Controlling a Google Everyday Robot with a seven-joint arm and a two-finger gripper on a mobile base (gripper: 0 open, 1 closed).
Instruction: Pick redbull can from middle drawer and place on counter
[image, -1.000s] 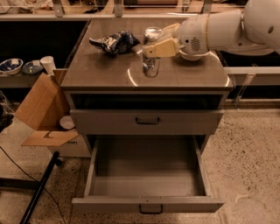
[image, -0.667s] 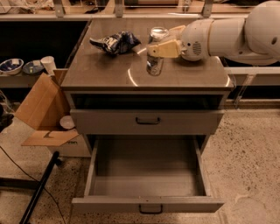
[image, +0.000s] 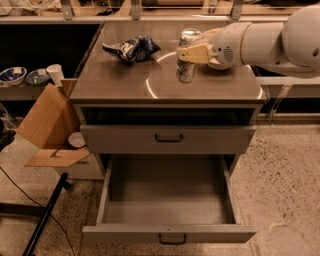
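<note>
On the counter, a little right of its middle, the redbull can stood upright, its long axis vertical. I could not tell whether its base touched the top. My gripper came in from the counter's right side, and its jaws were closed across the can's upper half. The snack bag lay well apart toward the counter's left. The counter's front edge was near the can, and the middle drawer hung open below it.

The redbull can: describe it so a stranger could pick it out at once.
Find the grey-brown counter above the open drawer. Right of its middle stands the redbull can, upright, held by the gripper, whose jaws close around it from the right. It is a slim can with a shiny top, unlike the crumpled dark blue snack bag further left.
</note>
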